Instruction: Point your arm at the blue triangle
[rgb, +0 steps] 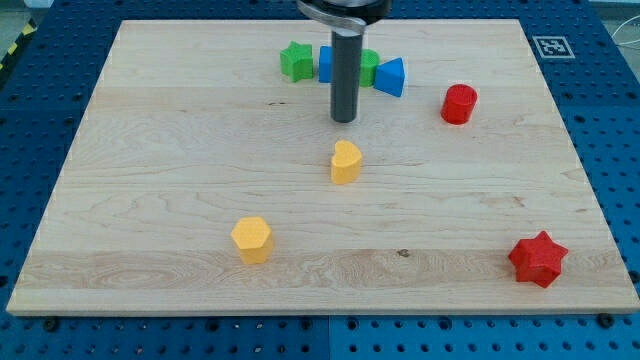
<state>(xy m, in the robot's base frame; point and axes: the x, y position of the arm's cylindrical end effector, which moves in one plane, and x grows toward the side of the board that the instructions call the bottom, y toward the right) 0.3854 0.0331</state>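
Observation:
The blue triangle (391, 76) sits near the view's top, at the right end of a row of blocks. My tip (344, 119) rests on the board below that row, left of and below the blue triangle, and apart from it. The rod hides part of the blue cube (326, 64) and the green cylinder (368, 64). The green star (295, 61) is at the row's left end.
A red cylinder (459, 104) stands right of the triangle. A yellow block (345, 162) lies just below my tip. A yellow hexagon (251, 239) is at lower left, a red star (537, 259) at lower right. A marker tag (548, 46) is at the board's top right corner.

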